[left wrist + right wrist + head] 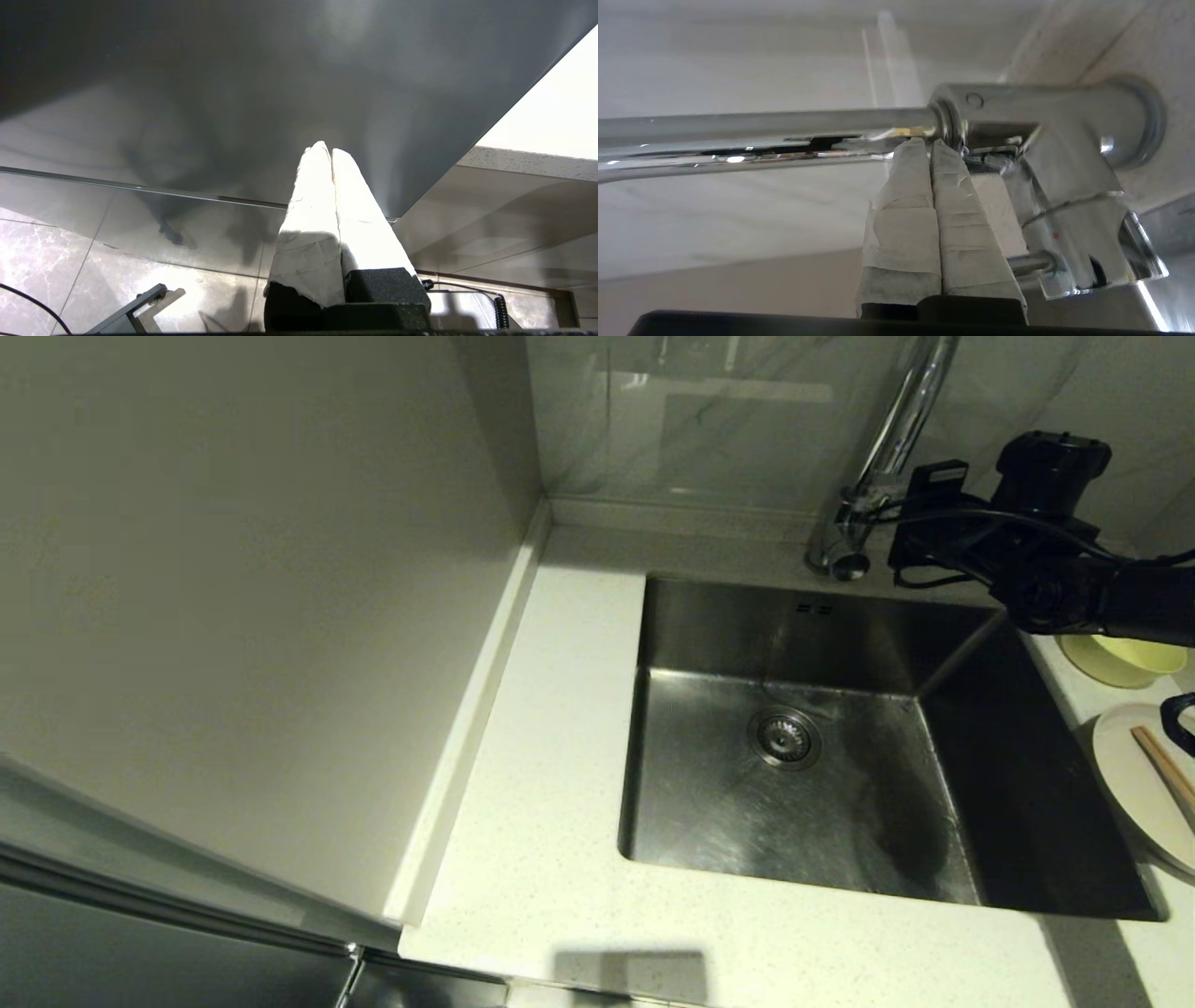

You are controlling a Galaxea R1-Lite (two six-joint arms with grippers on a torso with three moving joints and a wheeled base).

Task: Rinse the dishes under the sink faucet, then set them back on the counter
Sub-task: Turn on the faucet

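The chrome faucet (901,434) rises from the back edge of the steel sink (709,803). My right gripper (876,510) is at the faucet's base, on its right side. In the right wrist view the right gripper (930,143) is shut with nothing between its taped fingers, its tips touching the faucet (1064,135) where neck meets body; the small lever (1031,263) sticks out beside the fingers. The yellow-green bowl (1125,659), the off-white plate (1141,793) and the chopsticks (1165,771) on it sit on the counter right of the sink. My left gripper (331,151) is shut and empty.
The white counter (551,756) runs left of the sink to a tall grey side panel (233,616). The round drain (784,737) lies mid-basin. My left arm hangs below the counter edge (523,161), facing a dark cabinet front (280,84) above floor tiles.
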